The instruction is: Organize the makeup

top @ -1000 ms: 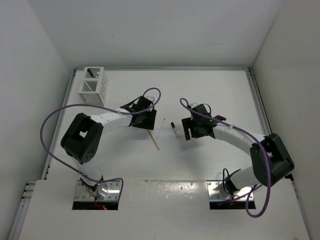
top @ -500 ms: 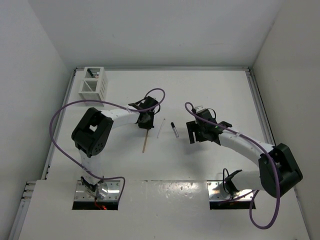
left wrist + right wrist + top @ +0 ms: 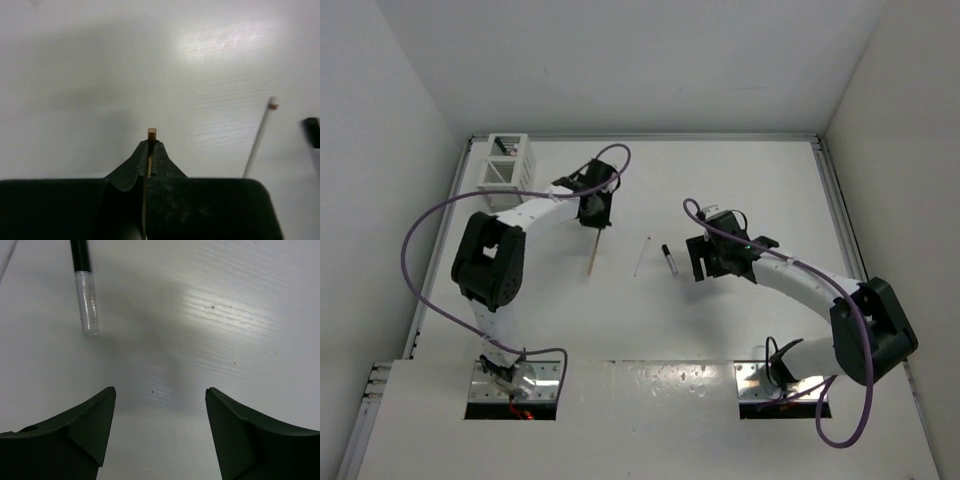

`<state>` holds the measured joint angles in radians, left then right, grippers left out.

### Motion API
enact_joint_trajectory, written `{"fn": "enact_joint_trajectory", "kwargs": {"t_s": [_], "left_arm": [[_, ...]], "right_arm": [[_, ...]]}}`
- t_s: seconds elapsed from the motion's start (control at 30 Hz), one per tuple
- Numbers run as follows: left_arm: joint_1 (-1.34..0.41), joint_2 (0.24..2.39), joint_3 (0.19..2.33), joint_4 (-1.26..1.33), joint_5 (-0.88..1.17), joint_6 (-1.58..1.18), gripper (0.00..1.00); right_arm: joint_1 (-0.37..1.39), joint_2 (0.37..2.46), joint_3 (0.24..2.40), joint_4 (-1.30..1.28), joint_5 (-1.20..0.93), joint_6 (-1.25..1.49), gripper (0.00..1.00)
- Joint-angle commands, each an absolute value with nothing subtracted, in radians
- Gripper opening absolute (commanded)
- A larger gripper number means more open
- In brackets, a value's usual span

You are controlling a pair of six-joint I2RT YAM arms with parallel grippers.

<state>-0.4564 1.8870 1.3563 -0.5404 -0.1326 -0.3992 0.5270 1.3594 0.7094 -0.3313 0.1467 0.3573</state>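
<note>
table [image 3: 760,180]: white and flat, and everything but the tan stick is sitting on it.
box [image 3: 505,170]: white with slats, it is standing in the far left corner, well apart from the loose sticks.
left gripper [image 3: 592,210]: its fingers are squeezing tight on the tan stick [image 3: 592,252].
right gripper [image 3: 697,262]: its fingers are standing wide apart, holding nothing, just beside the black stick [image 3: 669,259].
tan stick: the longest one, it is running far to near, with its far end in the grip.
white stick [image 3: 642,257]: thin, it is lying mid-table, far end leaning right.
black stick: the shortest, it is lying right of the white stick, its clear end pointing near.
</note>
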Motion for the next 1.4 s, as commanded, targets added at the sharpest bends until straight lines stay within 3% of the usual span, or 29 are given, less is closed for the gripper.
{"fn": "enact_joint_trajectory", "kwargs": {"t_s": [0.0,0.27,0.57,0.83,1.17,1.33,1.37], "left_arm": [[-0.407,1.674,1.468,-0.477,-0.101,-0.225,0.00],[-0.103,1.425,1.384,0.110,-0.196,0.017,0.00],[0.167,1.558,1.308,0.578,-0.078,-0.073,0.00],[0.247,1.801,1.384,0.661,0.067,-0.238,0.00],[0.256,1.842,1.290,0.592,0.120,-0.305,0.00],[0.256,1.821,1.295,0.529,0.135,-0.258,0.35],[0.256,1.821,1.307,0.517,0.135,-0.247,0.38]], "right_arm": [[0.532,1.399,0.779,-0.265,0.078,0.316,0.73],[0.531,1.482,0.865,-0.258,0.008,0.278,0.73],[0.534,1.592,1.017,-0.282,-0.008,0.273,0.73],[0.532,1.697,1.192,-0.391,0.020,0.262,0.73],[0.532,1.758,1.261,-0.446,0.023,0.262,0.73],[0.532,1.756,1.261,-0.453,0.031,0.244,0.73],[0.535,1.755,1.258,-0.453,0.032,0.241,0.74]]}}
